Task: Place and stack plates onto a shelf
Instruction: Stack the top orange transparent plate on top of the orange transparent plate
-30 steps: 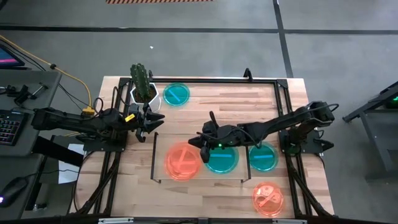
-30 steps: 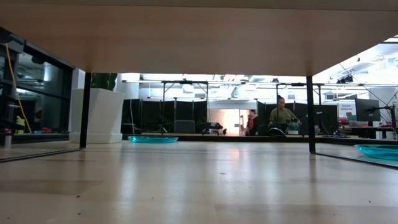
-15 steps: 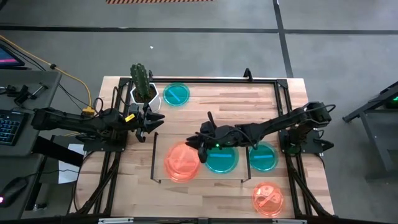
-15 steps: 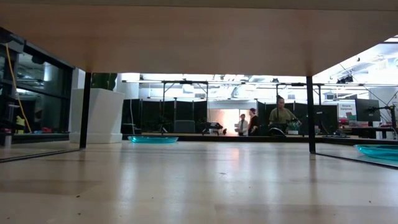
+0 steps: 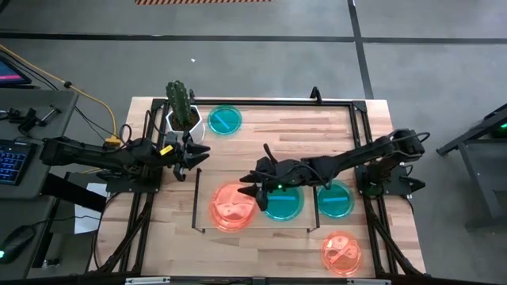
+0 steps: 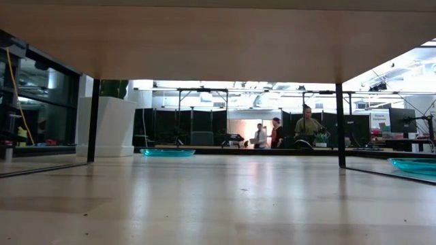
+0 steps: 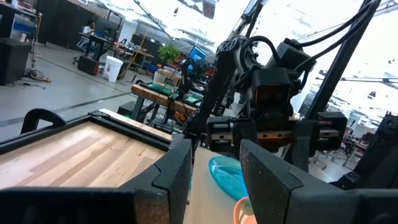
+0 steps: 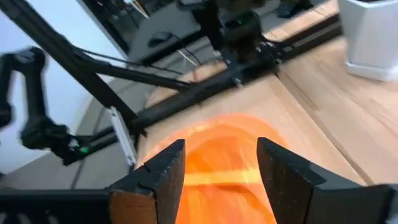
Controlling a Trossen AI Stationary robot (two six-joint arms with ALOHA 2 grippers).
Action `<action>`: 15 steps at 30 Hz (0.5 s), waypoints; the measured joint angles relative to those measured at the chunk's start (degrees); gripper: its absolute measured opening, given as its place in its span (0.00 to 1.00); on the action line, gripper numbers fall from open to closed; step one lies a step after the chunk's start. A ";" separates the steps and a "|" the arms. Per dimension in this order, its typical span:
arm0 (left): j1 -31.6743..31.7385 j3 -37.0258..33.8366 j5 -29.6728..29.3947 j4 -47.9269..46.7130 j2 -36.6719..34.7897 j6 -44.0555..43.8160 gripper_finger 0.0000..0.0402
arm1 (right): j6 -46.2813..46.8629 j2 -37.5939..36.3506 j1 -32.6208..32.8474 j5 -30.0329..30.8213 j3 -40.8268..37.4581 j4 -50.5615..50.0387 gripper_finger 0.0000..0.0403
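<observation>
Orange plate [image 5: 232, 207] lies flat on your shelf [image 5: 238, 178], at its left end beside a teal plate [image 5: 283, 202]. Your right gripper [image 5: 247, 187] hovers at the orange plate's edge, fingers spread, holding nothing. Your left gripper [image 5: 195, 156] waits near the cactus pot [image 5: 182, 119], parted and empty.

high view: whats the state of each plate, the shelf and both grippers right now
orange plate: flat on shelf, just under right gripper
teal plate: flat on shelf
shelf: holds two plates
right gripper: open, above orange plate
left gripper: open, empty, beside cactus pot
</observation>
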 joint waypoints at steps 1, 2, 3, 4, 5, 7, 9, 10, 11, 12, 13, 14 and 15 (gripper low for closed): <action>0.00 0.00 0.00 -0.21 -0.02 -0.02 0.32 | 0.09 -0.38 0.00 1.02 0.00 -1.47 0.44; 0.00 0.00 0.00 -0.25 -0.01 0.00 0.32 | 0.19 -0.76 0.00 2.29 0.00 -2.43 0.42; 0.00 0.00 0.01 -0.25 0.00 -0.01 0.32 | 0.43 -1.29 0.02 3.81 0.00 -3.52 0.41; 0.00 0.00 0.12 -0.25 0.00 -0.09 0.32 | 0.88 -1.78 0.01 5.96 0.00 -4.85 0.38; 0.00 0.00 0.41 -0.23 0.00 -0.42 0.32 | 1.49 -2.19 0.00 8.27 0.00 -6.09 0.34; 0.01 0.00 0.63 -0.23 0.02 -0.50 0.32 | 2.42 -2.49 0.00 12.50 0.00 -9.42 0.26; 0.00 0.00 0.66 -0.22 0.02 -0.50 0.32 | 3.78 -2.47 -0.04 14.81 -0.02 -12.42 0.14; 0.00 0.00 0.66 -0.23 0.02 -0.52 0.32 | 4.29 -2.35 -0.04 15.31 -0.02 -13.35 0.07; 0.00 0.00 0.66 -0.21 0.04 -0.52 0.32 | 4.76 -2.08 -0.03 15.37 -0.02 -13.56 0.04; 0.00 0.00 0.66 -0.21 0.04 -0.50 0.32 | 5.00 -1.81 0.10 15.34 -0.02 -13.92 0.03; 0.00 0.00 0.66 -0.21 0.04 -0.50 0.32 | 5.52 -1.50 0.30 15.34 -0.02 -14.38 0.03; 0.02 0.00 0.64 -0.17 0.04 -0.50 0.32 | 6.24 -1.11 0.50 15.34 -0.02 -14.24 0.04; 0.00 0.00 0.66 -0.16 0.04 -0.50 0.32 | 6.42 -0.87 0.79 15.36 -0.02 -14.13 0.05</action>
